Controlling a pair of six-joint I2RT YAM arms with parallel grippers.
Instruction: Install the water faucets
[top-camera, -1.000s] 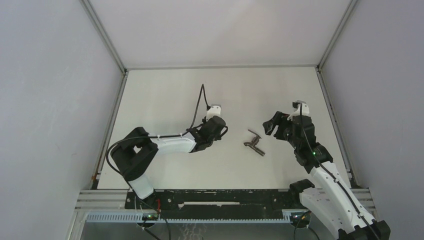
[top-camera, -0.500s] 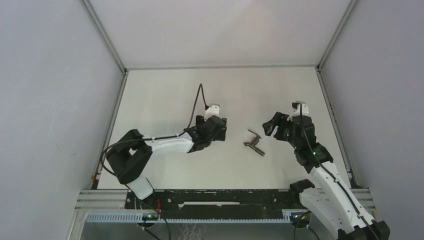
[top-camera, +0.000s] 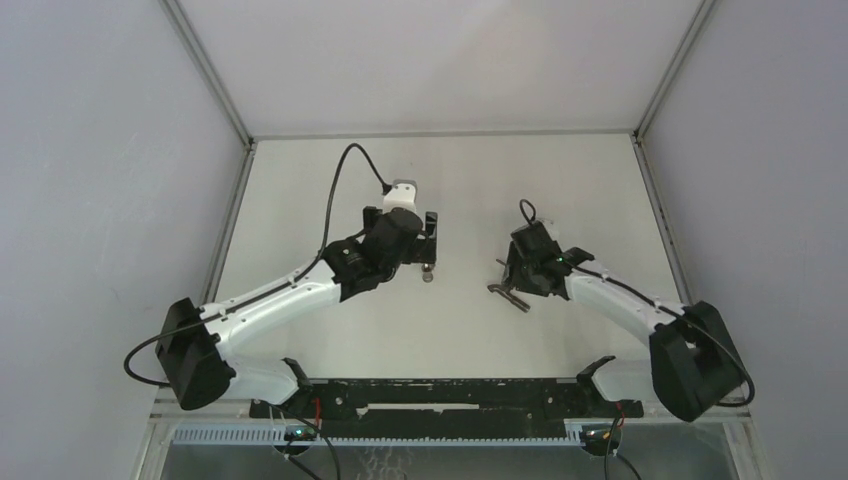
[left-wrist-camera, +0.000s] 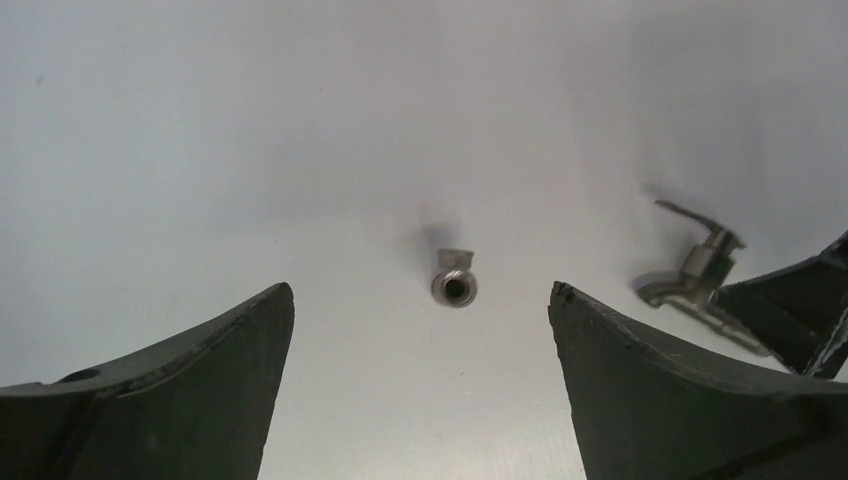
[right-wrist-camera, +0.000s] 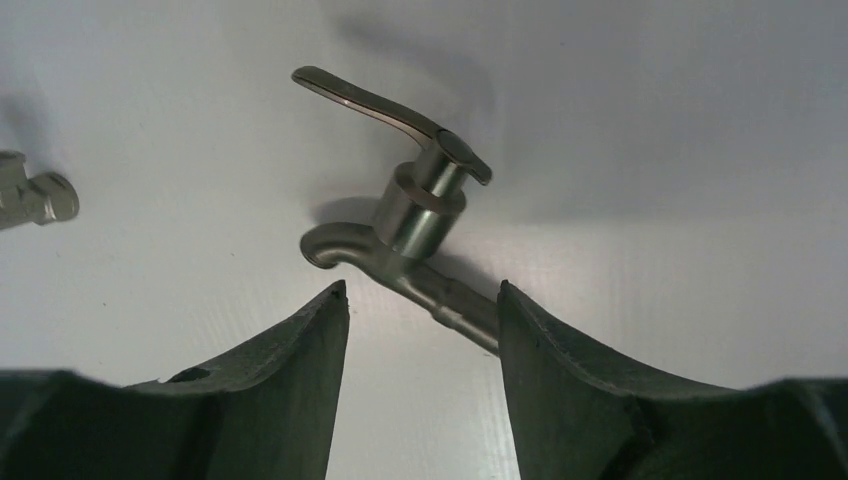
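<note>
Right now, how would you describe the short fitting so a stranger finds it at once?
On the white table, look near the middle, by the left gripper. The short fitting lies there: stubby grey metal with a round hole, unlike the long lever-handled tap nearby.

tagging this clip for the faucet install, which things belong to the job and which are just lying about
Belong to the job:
- dull grey metal tap with thin lever handle, lying at the open right claw
- short stubby grey metal fitting, apart from the tap, ahead of the open left claw

Just lying about:
- nothing loose; only the white table and the left arm's black cable
</note>
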